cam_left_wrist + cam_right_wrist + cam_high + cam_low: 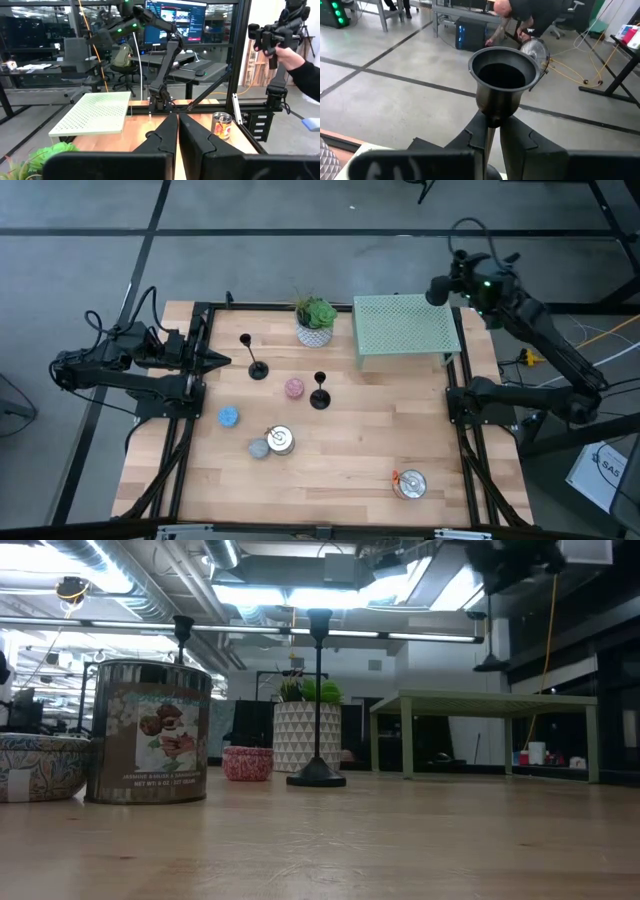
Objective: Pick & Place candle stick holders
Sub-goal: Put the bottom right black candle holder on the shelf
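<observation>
Wooden desk (340,450) has two candle stick holders (319,392) standing; right pincer (492,131), raised over the green rack (405,328), pinches the third's stem, which could slip; left pincer (178,131) shut, empty

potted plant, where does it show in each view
High view: the potted plant stands mid-table at the far edge.
Low view: centre of the picture, white patterned pot with green leaves on top.
Left wrist view: only its leaves show, in the lower left corner.
Right wrist view: only part of its patterned pot shows, at the lower left edge.
Shared landmark: the green perforated stand right beside the plant.
</observation>
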Controlling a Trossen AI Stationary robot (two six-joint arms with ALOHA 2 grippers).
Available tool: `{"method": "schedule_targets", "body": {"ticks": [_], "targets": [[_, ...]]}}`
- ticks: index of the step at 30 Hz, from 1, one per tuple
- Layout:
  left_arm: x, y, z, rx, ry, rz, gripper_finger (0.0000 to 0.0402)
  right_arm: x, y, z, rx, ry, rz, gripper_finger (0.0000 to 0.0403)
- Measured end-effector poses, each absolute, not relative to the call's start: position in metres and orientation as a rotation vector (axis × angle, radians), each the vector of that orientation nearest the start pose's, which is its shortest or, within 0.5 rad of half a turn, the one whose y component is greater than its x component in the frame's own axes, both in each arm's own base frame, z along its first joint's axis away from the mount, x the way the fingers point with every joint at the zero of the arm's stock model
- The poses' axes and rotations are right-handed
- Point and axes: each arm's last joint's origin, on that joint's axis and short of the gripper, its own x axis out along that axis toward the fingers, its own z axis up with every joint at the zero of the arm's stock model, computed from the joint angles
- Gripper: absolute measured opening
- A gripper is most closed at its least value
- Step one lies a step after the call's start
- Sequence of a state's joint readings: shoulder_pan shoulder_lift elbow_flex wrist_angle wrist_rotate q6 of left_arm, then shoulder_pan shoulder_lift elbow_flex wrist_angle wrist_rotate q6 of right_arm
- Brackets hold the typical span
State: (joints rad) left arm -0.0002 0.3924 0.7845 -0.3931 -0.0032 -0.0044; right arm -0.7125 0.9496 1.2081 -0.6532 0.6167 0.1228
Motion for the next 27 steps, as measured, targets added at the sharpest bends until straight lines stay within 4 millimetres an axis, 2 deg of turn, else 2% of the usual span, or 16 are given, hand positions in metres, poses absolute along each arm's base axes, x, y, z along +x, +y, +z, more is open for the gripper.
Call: {"method": "schedule_targets", "body": {"ticks": [6,19,27], "targets": [[0.076,0.0,0.353,-0.004,0.001,0.003,0.0012,0.134,-0.14,0.395,0.104,0.406,-1.335,0.0034],[0.076,0.0,0.353,-0.004,0.001,0.003,0.0009,0.117,-0.131,0.396,0.176,0.399,-1.313,0.0034],[0.076,0.0,0.353,-0.004,0.001,0.003,0.0012,0.121,-0.134,0.375,0.183,0.418,-1.318,0.0034]]}}
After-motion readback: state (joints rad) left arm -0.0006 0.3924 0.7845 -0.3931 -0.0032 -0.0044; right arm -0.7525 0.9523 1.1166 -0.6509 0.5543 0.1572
